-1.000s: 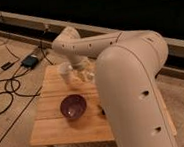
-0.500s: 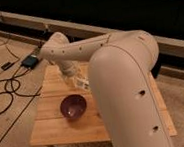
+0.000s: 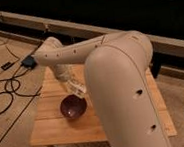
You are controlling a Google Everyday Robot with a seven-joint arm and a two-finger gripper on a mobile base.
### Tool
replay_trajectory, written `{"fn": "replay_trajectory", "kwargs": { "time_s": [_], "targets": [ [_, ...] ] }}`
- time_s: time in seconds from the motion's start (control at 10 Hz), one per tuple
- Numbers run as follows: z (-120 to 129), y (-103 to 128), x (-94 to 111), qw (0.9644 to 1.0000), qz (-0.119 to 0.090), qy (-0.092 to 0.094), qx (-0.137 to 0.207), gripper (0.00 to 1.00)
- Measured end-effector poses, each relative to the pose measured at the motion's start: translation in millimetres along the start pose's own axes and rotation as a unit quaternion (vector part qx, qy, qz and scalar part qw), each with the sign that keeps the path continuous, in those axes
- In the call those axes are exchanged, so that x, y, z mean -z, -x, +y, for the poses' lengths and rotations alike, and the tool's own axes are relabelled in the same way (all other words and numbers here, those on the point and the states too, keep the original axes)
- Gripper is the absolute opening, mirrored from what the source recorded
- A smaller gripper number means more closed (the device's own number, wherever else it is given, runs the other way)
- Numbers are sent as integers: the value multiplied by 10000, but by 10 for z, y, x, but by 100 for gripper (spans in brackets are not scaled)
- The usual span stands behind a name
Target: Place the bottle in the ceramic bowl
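The dark purple-maroon ceramic bowl (image 3: 72,107) sits on the left half of the wooden table (image 3: 54,129). My gripper (image 3: 75,88) hangs at the end of the forearm that comes down from the elbow at the table's far left. It is just above the bowl's far rim. It is shut on a small whitish object, the bottle (image 3: 79,91), which is partly hidden by the fingers. My large beige upper arm (image 3: 122,84) fills the right foreground and hides the middle of the table.
A flat black device (image 3: 28,61) lies on the floor beyond the table's far left corner. Black cables (image 3: 2,91) trail over the floor at left. A dark wall with a low ledge (image 3: 167,41) runs behind the table.
The gripper has moved toward the camera, from the table's far left part to just over the bowl's far rim. The bowl has stayed put.
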Motion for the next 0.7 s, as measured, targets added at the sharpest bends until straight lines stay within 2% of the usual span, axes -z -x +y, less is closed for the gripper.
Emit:
{"fn": "replay_trajectory", "kwargs": {
  "time_s": [0.7],
  "targets": [
    [342, 178, -168, 9995, 10, 251, -210, 0]
  ]
}}
